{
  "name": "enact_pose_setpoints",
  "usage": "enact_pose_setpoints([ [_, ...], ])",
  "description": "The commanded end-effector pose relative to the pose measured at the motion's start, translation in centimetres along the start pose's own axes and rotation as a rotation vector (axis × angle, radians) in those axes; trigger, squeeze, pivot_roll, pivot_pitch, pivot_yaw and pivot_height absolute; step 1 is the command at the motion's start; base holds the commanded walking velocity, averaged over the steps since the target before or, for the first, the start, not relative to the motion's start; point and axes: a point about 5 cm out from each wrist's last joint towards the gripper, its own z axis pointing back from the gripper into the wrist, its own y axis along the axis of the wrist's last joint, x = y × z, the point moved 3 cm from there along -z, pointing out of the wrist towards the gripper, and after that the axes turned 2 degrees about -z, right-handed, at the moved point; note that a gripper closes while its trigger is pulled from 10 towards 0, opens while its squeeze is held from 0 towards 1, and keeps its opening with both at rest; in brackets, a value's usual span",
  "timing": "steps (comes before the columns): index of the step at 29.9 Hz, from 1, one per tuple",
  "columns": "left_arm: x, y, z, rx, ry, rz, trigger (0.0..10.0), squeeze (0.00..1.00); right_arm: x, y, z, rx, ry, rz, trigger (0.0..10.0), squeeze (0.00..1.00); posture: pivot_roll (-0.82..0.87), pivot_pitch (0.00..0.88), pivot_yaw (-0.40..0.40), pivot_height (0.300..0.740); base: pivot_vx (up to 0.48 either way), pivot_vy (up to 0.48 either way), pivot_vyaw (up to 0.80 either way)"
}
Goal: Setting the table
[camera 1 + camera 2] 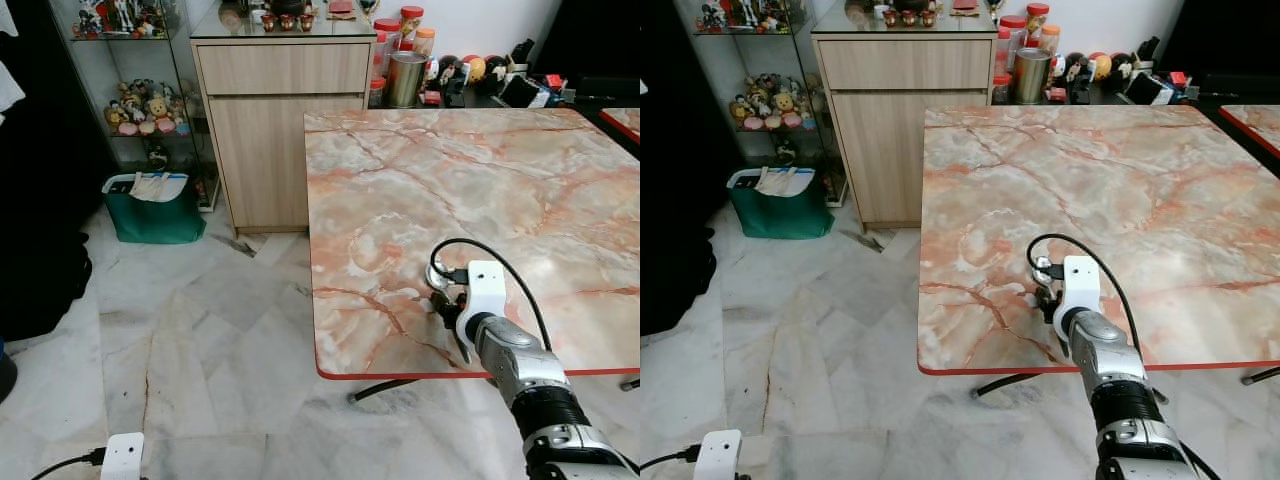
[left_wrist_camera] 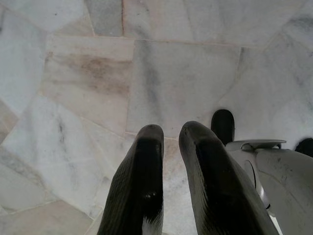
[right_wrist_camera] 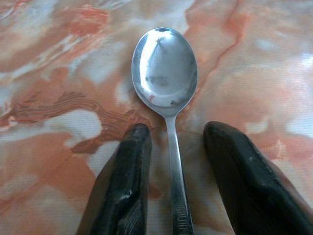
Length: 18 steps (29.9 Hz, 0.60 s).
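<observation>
A metal spoon (image 3: 165, 68) lies flat on the marble-patterned table (image 1: 450, 180), close to its front red edge, with the bowl pointing away from me. My right gripper (image 3: 171, 142) is low over the table and open; one black finger stands on each side of the spoon's handle without touching it. In the left eye view the spoon's bowl (image 1: 436, 275) shows just beyond the right wrist. My left gripper (image 2: 168, 139) hangs idle over the marble floor, its fingers close together and holding nothing.
A wooden cabinet (image 1: 285, 120) stands behind the table's far left corner, with jars and a metal tin (image 1: 405, 75) beside it. A green bin (image 1: 155, 210) and a glass shelf of figurines (image 1: 140, 100) stand at the left. A second table's corner (image 1: 625, 120) sits at the right.
</observation>
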Motion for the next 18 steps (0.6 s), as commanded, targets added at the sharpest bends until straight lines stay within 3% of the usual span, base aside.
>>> enact_pose_setpoints([
  [1,0.12,-0.9,0.09,-0.033,-0.004,0.0,10.0,0.0,0.03,0.22,0.06,0.0,0.002,0.008,0.0,0.0,0.03,0.088,-0.054,0.74,0.0,0.0,0.0],
  [18,-0.06,-0.74,0.07,-0.034,0.0,0.001,10.0,0.0,-0.38,0.34,0.04,0.014,0.011,0.008,0.0,0.0,0.03,0.1,-0.045,0.74,0.0,0.0,0.0],
])
